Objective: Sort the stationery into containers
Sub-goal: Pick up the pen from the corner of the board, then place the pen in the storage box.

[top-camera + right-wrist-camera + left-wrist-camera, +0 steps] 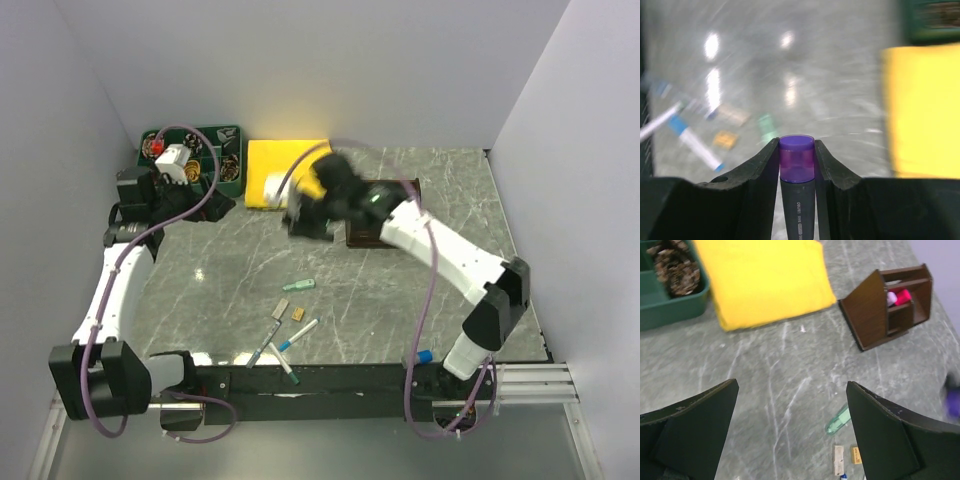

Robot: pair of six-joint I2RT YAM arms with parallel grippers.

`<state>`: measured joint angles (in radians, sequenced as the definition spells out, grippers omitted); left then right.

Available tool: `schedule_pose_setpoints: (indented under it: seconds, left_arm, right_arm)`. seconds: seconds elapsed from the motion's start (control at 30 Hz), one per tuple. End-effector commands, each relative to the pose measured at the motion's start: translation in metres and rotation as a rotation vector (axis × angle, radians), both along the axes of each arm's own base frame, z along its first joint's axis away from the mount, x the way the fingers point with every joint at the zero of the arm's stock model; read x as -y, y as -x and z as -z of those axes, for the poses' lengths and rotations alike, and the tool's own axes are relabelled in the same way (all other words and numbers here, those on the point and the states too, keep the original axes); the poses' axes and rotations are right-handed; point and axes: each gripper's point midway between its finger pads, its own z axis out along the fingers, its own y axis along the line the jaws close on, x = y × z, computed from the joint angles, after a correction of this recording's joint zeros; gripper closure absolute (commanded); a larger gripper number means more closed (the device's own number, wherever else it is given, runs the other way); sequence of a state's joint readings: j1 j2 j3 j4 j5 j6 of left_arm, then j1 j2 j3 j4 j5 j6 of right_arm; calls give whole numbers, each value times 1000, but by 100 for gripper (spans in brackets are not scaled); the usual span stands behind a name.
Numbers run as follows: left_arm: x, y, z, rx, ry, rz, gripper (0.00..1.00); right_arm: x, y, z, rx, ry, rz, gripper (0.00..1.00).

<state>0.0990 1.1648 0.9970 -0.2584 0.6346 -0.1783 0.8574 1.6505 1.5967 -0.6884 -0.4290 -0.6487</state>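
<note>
Right wrist view: your right gripper (pixel 796 150) is clamped on a purple-capped pen (pixel 797 167). The cap sits level with the fingertips and the barrel runs back between them. The gripper hangs over the far middle of the worktop, beside the organiser (pixel 867 310). Other pens (pixel 298 335) lie toward the near edge. Your left gripper (pixel 792 430) stands wide apart near the far left corner.

The marker (pixel 797 205) is shown with a dark grey barrel and a purple cap (pixel 796 157). The table (pixel 765 385) is patterned grey with white veins. The cloth (pixel 765 280) is coloured yellow, the organiser (pixel 872 310) dark brown, the tray (pixel 670 307) green.
</note>
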Motion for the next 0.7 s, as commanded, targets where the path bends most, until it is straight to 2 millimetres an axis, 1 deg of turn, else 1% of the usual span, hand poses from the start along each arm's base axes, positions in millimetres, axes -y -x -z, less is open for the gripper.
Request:
schedule_pose_setpoints:
  seconds: [0.0,0.03,0.07,0.1,0.13,0.17,0.2,0.23,0.27,0.3,0.33,0.37,0.4,0.43,0.47,0.5,0.53,0.57,0.6,0.63,0.67]
  left_arm:
    - [36,-15,-31,115,-18,153,4]
    - [38,-16,-26,105,-31,168,4]
    - [51,-16,-19,98,-41,212,5]
    - [60,-15,-16,109,-50,248,5]
    - [65,-15,-15,115,-41,272,4]
    - [68,-21,-15,136,-34,279,5]
    - [70,-25,-17,131,-15,278,5]
    - [72,-29,-17,124,-5,285,5]
    - [75,-35,-5,83,-6,294,5]
    - [82,-40,-15,103,-17,313,5]
    - [86,-43,-13,101,-28,326,5]
    - [89,-49,-5,92,-42,339,5]
    - [96,-52,-7,108,-46,359,5]
    - [100,-55,-1,102,-51,370,5]
    - [105,-59,-5,120,-62,377,5]
    - [108,-62,-5,115,-61,377,5]
    - [110,-66,0,99,-57,380,4]
    - [116,-69,-4,102,-52,382,4]
    - [118,-71,-5,104,-56,385,4]
    - [120,-74,2,88,-63,389,4]
    - [125,-76,1,103,-84,401,3]
  right_arm:
    - [29,-55,-66,-66,-192,254,100]
    - [36,-66,-70,-40,-210,291,100]
    - [43,-81,-81,9,-246,326,100]
    - [52,-91,-73,24,-235,371,100]
    - [58,-96,-73,35,-246,391,100]
    - [62,-103,-92,85,-316,409,100]
    - [78,-114,-78,85,-319,465,100]
    - [85,-119,-84,116,-359,495,100]
    - [92,-124,-113,196,-461,513,100]
    - [104,-130,-100,201,-460,546,100]
    - [108,-136,-111,253,-503,558,100]
    - [115,-135,-115,275,-522,568,100]
    - [126,-141,-103,276,-516,595,100]
    - [130,-144,-111,317,-556,590,100]
    - [135,-145,-112,335,-568,601,100]
    - [147,-151,-101,337,-562,636,100]
    - [150,-155,-105,354,-591,642,100]
    - [153,-158,-97,350,-587,648,100]
    - [155,-161,-95,356,-588,653,100]
    - [159,-167,-100,379,-615,665,100]
    - [160,-171,-89,367,-612,673,100]
